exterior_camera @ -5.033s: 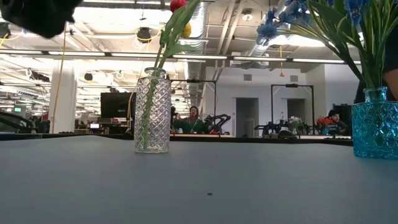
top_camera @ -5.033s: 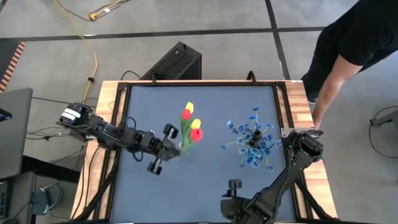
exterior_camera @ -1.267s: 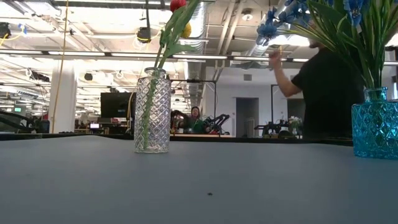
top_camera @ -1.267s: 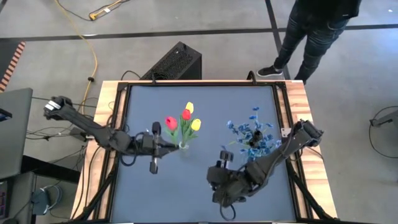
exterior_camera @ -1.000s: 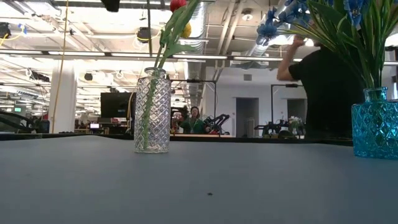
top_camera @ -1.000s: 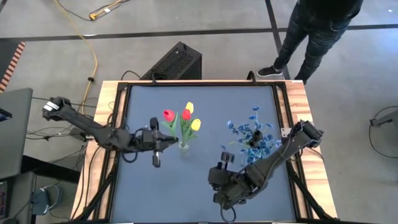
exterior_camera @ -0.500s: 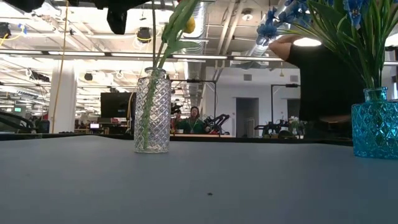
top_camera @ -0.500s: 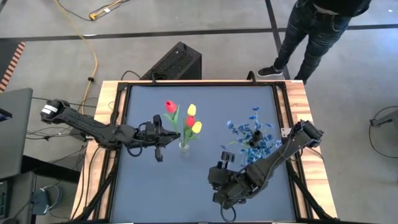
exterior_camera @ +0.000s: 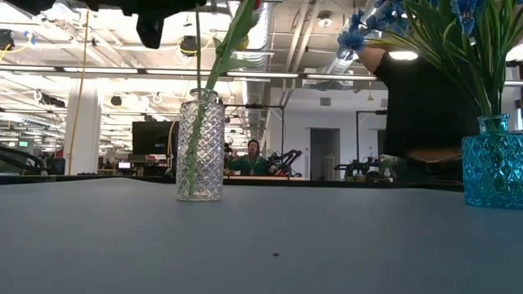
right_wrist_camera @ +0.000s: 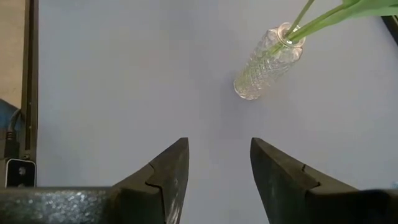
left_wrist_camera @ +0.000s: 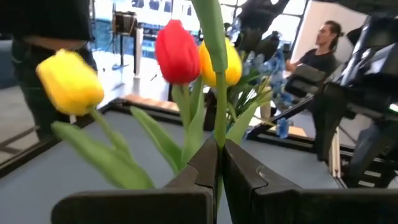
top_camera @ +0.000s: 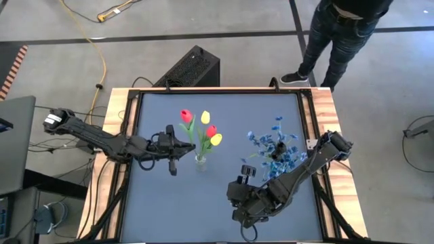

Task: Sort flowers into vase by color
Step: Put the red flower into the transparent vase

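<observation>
A clear glass vase [top_camera: 201,161] [exterior_camera: 199,147] stands mid-table and holds two yellow tulips [top_camera: 206,117] and a red tulip [top_camera: 211,131]. My left gripper [top_camera: 177,146] [left_wrist_camera: 219,163] hovers just left of it, above its mouth, shut on the stem of another red tulip [top_camera: 185,116]. Whether that stem's lower end is still in the vase, I cannot tell. A blue glass vase [top_camera: 277,161] [exterior_camera: 493,170] on the right holds the blue blossoms [top_camera: 274,142]. My right gripper [right_wrist_camera: 217,163] is open, high over the table's near part. My left gripper pinches the red tulip's green stem [left_wrist_camera: 218,124] between its two fingers. The fingers come level from the table's left and lie across the stem. The stem stands about upright through the hold, and its head rises out of the wrist view.
A person [top_camera: 346,30] stands on the floor beyond the table's far right corner and shows behind the blue vase in the low view. A black box [top_camera: 191,68] sits past the far edge. Bare table lies in front of both vases.
My left gripper has moved down and toward the far edge and turned, staying shut on the stem. The held red tulip's head has drawn away from the bunch toward the far edge. The tulips left in the clear vase have shifted slightly to the right.
</observation>
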